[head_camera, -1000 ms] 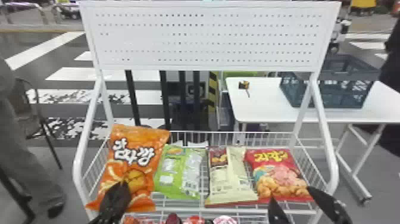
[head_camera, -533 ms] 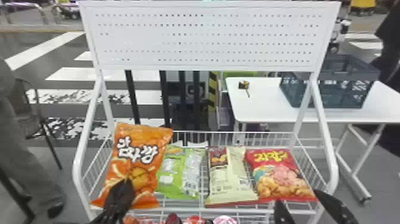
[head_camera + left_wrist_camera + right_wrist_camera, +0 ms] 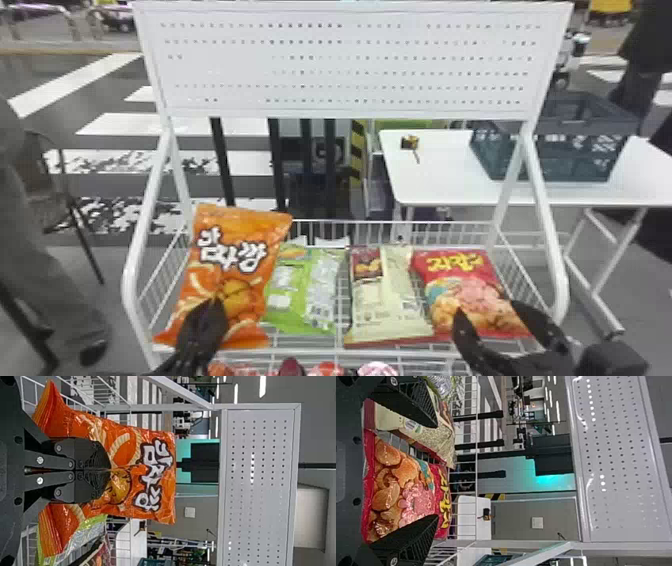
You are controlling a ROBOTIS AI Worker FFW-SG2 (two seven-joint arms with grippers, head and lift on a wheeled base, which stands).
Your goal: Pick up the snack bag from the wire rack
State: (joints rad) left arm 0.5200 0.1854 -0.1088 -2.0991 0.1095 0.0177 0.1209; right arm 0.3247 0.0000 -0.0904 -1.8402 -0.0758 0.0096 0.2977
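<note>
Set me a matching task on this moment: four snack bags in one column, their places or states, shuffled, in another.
1. Glossy orange bag
2. Bright green bag
3. Cream-coloured bag
4. Red bag with yellow lettering

A. At the row's right end
B. Between the green and red bags
C. Pinched by the left tool
D. Between the orange and cream bags

Pairs: 1-C, 2-D, 3-B, 4-A
</note>
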